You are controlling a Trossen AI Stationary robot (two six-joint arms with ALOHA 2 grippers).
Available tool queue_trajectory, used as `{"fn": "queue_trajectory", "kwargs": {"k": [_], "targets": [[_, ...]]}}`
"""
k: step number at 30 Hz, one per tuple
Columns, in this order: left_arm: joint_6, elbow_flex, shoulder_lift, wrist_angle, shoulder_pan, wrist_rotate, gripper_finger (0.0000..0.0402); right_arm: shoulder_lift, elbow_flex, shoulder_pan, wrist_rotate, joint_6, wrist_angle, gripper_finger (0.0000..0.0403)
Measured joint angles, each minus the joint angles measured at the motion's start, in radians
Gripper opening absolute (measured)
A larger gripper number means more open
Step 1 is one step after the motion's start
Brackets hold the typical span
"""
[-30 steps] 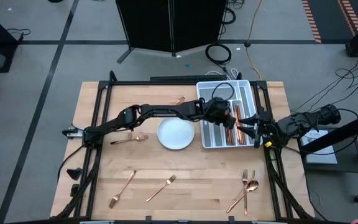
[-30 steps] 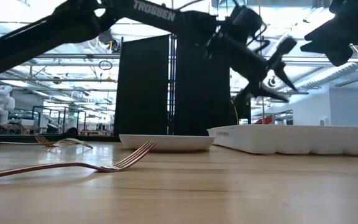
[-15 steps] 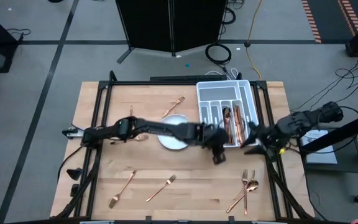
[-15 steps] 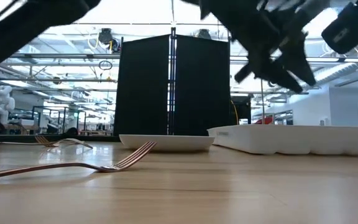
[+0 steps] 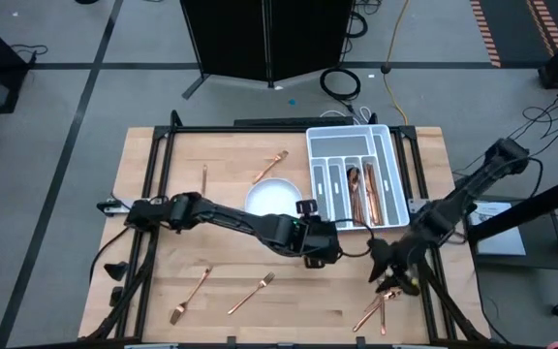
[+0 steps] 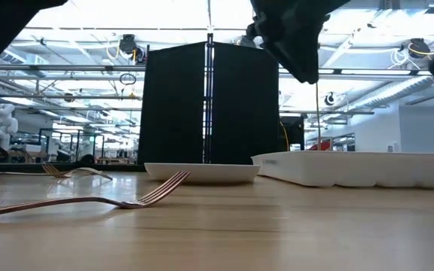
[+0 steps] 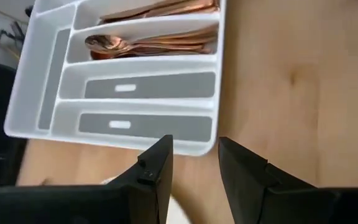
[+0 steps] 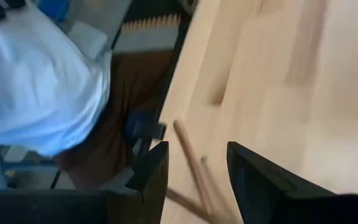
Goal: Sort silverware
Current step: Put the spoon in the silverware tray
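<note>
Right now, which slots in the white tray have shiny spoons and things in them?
The two long slots near the white tray's middle hold the copper silverware; the other slots look empty.

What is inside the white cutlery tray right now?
The white tray holds copper spoons in one long compartment and more copper pieces in the next. Two other long compartments show bare grey liners. Nothing covers the tray from above.
</note>
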Motion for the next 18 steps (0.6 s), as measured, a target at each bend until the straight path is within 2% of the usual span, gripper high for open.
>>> {"fn": "queue_trajectory", "kwargs": {"k": [4,7,9,12,18], "targets": [[0.096,-0.002,-0.059,-0.017,-0.009,-0.006,0.0123,0.153,0.000,0.073,-0.023,0.072,0.138,0.0155],[0.137,-0.007,-0.146,-0.017,-0.016,-0.008,0.0123,0.266,0.020,0.136,-0.041,0.064,0.248,0.0155],[0.146,-0.053,-0.217,0.024,-0.022,-0.008,0.0123,0.337,0.047,0.173,-0.043,0.044,0.260,0.0155],[0.147,-0.183,-0.322,0.143,-0.036,0.017,0.0123,0.442,0.087,0.216,-0.047,0.038,0.243,0.0155],[0.164,-0.556,-0.487,0.499,-0.060,0.067,0.0123,0.606,0.141,0.255,-0.050,-0.005,0.223,0.0155]]}}
